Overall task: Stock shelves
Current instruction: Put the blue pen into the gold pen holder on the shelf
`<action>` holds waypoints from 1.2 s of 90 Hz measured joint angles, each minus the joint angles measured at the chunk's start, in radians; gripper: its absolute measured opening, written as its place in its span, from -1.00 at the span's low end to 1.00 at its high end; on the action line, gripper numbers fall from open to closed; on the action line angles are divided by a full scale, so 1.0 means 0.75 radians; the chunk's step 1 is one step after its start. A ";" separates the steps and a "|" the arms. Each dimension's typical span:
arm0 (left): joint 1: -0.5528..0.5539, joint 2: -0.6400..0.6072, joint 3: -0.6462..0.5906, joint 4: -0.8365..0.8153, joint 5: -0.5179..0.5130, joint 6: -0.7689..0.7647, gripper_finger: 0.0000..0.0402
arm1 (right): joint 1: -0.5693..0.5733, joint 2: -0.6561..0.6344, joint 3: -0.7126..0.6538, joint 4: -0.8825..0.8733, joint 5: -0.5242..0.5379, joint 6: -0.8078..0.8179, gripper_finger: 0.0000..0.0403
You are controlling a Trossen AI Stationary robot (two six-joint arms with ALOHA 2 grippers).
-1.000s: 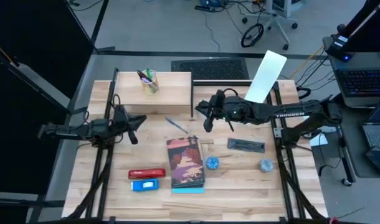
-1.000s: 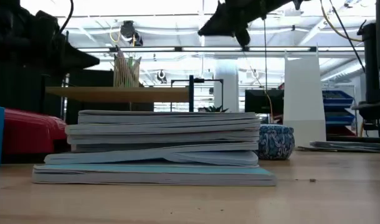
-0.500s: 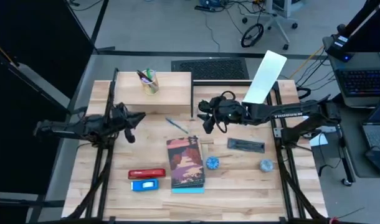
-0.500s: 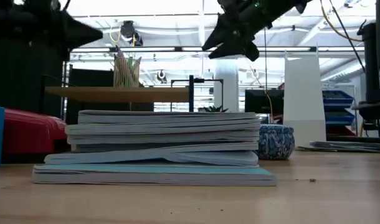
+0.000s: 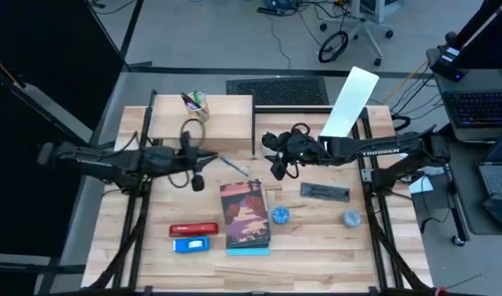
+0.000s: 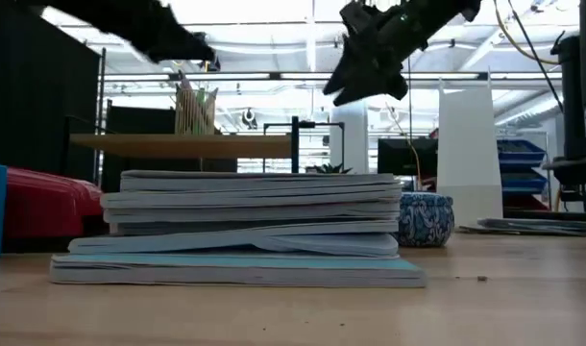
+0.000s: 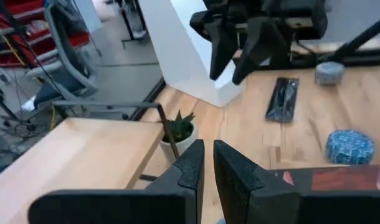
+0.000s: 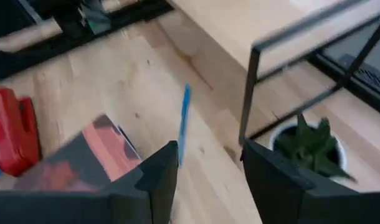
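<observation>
The low wood shelf (image 5: 226,119) stands at the table's far side and carries a cup of pencils (image 5: 197,107). The white file holder (image 5: 350,100) leans at the far right. A stack of books (image 5: 245,215) lies flat near the table's middle. My left gripper (image 5: 197,182) hovers in front of the shelf, left of the books, fingers shut (image 7: 207,168) on nothing. My right gripper (image 5: 277,168) hangs open (image 8: 209,165) above the table, right of the shelf's end. A blue pen (image 5: 233,164) lies between the two grippers.
A small potted plant (image 8: 311,146) sits by the shelf's right legs. A red stapler (image 5: 193,229) and a blue item (image 5: 191,244) lie near left. A dark pencil case (image 5: 324,192), a blue patterned ball (image 5: 281,216) and a grey one (image 5: 351,218) lie right of the books.
My left gripper has reached out toward the table's right, from the left edge to the area in front of the shelf, and has risen. My right gripper has stayed near the shelf's right end, sinking slightly.
</observation>
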 joint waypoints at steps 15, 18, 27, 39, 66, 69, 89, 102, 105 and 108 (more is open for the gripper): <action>0.027 0.205 0.180 -0.123 0.024 -0.005 -0.86 | 0.001 0.000 0.000 -0.103 0.000 0.000 -0.20; 0.033 0.234 0.213 -0.163 0.038 -0.023 -0.83 | 0.001 0.000 0.000 -0.109 0.000 0.000 -0.20; 0.046 0.308 0.283 -0.271 0.048 -0.154 -0.67 | 0.001 0.000 0.000 -0.120 0.000 -0.005 -0.20; 0.050 0.375 0.311 -0.429 0.090 -0.319 -0.42 | 0.001 -0.001 0.000 -0.150 0.001 -0.068 -0.20; 0.013 0.656 0.311 -0.422 0.137 -0.610 -0.32 | 0.001 -0.001 0.000 -0.171 0.001 -0.179 -0.21; 0.013 0.686 0.311 -0.416 0.136 -0.638 -0.33 | 0.001 -0.001 0.000 -0.171 0.001 -0.179 -0.21; 0.013 0.815 0.311 -0.380 0.130 -0.662 -0.43 | 0.001 -0.001 0.000 -0.230 0.000 -0.181 -0.21; 0.011 0.859 0.311 -0.337 0.243 -0.619 -0.47 | 0.001 -0.001 0.000 -0.254 0.001 -0.227 -0.21; 0.009 0.864 0.311 -0.316 0.284 -0.594 -0.48 | 0.001 -0.001 0.000 -0.256 0.001 -0.239 -0.21; 0.006 0.867 0.311 -0.288 0.331 -0.576 -0.48 | 0.001 -0.001 0.000 -0.258 0.001 -0.249 -0.21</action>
